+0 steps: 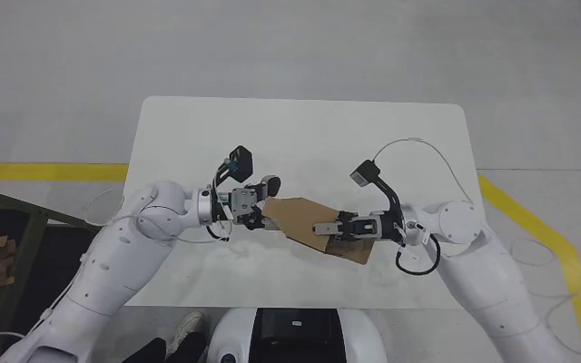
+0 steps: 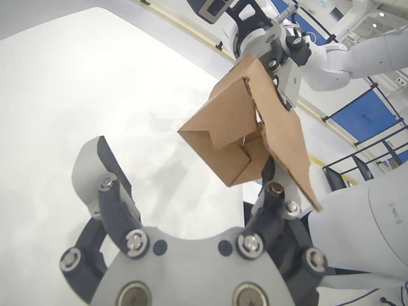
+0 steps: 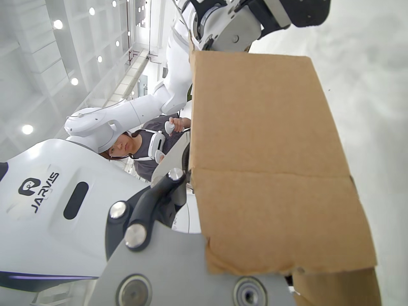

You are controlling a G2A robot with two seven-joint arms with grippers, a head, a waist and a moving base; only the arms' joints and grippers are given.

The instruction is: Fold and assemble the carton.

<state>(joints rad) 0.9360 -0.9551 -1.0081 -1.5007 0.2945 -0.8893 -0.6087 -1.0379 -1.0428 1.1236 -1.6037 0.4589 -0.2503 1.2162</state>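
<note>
The brown cardboard carton (image 1: 307, 224) is hanging above the near middle of the white table (image 1: 363, 136), partly folded, with 1 long flap standing loose, and it is sitting between the 2 grippers. The right gripper (image 1: 329, 228) is clamping the carton's right wall, with 1 finger lying flat on the wall's outer face. The left gripper (image 1: 263, 201) is gaping wide at the carton's left end: 1 finger (image 2: 276, 189) is touching the loose flap, while the other (image 2: 108, 163) is standing well apart from the cardboard.
</note>
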